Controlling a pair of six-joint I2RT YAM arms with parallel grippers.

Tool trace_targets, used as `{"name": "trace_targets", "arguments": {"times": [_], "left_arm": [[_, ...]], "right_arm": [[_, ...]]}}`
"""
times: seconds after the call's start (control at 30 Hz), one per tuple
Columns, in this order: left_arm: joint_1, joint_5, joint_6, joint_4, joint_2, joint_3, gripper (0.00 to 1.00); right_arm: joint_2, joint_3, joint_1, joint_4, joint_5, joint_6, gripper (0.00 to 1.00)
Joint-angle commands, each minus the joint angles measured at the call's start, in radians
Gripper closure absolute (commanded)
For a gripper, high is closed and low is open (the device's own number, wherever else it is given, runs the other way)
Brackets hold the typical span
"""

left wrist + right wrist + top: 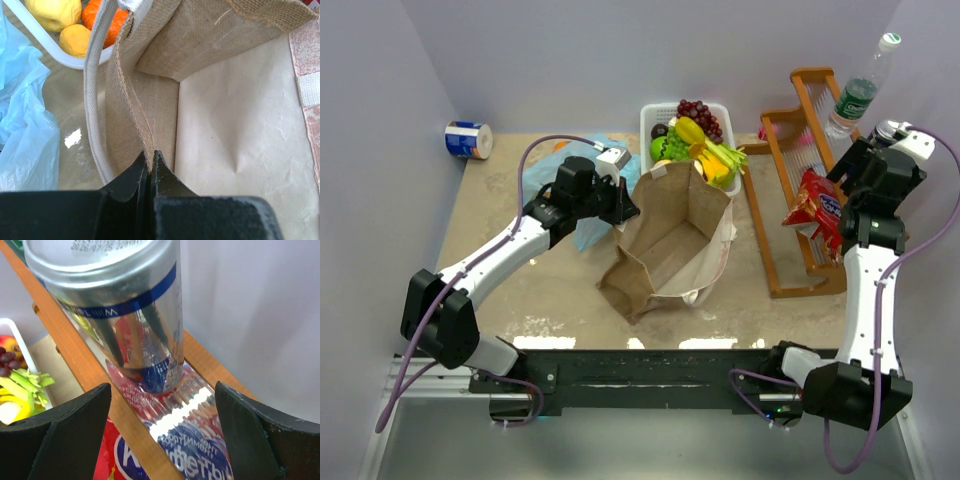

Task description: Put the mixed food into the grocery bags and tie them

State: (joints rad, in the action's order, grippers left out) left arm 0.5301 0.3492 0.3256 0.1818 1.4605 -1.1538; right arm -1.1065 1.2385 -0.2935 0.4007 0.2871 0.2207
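The brown burlap grocery bag (670, 240) stands open mid-table, its inside bare (235, 125). My left gripper (625, 205) is shut on the bag's left rim (150, 159), beside the white handle (95, 90). The light-blue grocery bag (592, 185) lies crumpled behind that gripper (25, 125). The mixed food (695, 140) fills a white basket (648, 118); yellow and orange pieces (75, 40) show there. My right gripper (840, 178) hangs open (162, 432) over a red snack packet (200, 450) and a silver can (115, 300), touching neither.
A wooden rack (790, 200) stands at the right with the red packet (815, 210) in it. A water bottle (858, 95) leans at the back right. A small blue-and-white roll (470, 140) lies at the back left by the wall.
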Motion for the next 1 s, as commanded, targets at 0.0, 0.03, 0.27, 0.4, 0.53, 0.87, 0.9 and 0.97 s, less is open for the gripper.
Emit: {"name": "trace_targets", "arguments": {"times": [0.0, 0.03, 0.27, 0.4, 0.53, 0.87, 0.9, 0.97], "left_arm": [[-0.005, -0.021, -0.037, -0.001, -0.012, -0.020, 1.00], [-0.004, -0.024, -0.040, -0.001, -0.017, -0.018, 1.00], [-0.004, -0.013, -0.033, -0.008, -0.038, -0.014, 1.00], [-0.004, -0.044, -0.046, -0.005, -0.040, -0.011, 1.00], [-0.004, -0.058, -0.059, -0.001, -0.038, -0.014, 1.00], [-0.004, -0.072, -0.068, 0.004, -0.034, -0.014, 1.00], [-0.004, -0.072, -0.069, 0.004, -0.031, -0.015, 1.00], [-0.005, -0.073, -0.071, 0.007, -0.031, -0.015, 1.00]], "right_arm": [[-0.001, -0.037, -0.007, -0.161, -0.017, -0.026, 0.13], [0.000, -0.045, -0.009, -0.172, -0.016, -0.030, 0.13], [-0.024, -0.100, -0.013, -0.255, -0.011, -0.083, 0.12], [-0.064, -0.102, -0.013, -0.283, -0.020, -0.084, 0.13], [-0.079, -0.116, -0.015, -0.332, -0.017, -0.096, 0.15], [-0.084, -0.162, -0.015, -0.420, -0.016, -0.144, 0.42], [-0.082, -0.159, -0.016, -0.418, -0.020, -0.147, 0.48], [-0.090, -0.117, -0.015, -0.367, -0.037, -0.155, 0.65]]}}
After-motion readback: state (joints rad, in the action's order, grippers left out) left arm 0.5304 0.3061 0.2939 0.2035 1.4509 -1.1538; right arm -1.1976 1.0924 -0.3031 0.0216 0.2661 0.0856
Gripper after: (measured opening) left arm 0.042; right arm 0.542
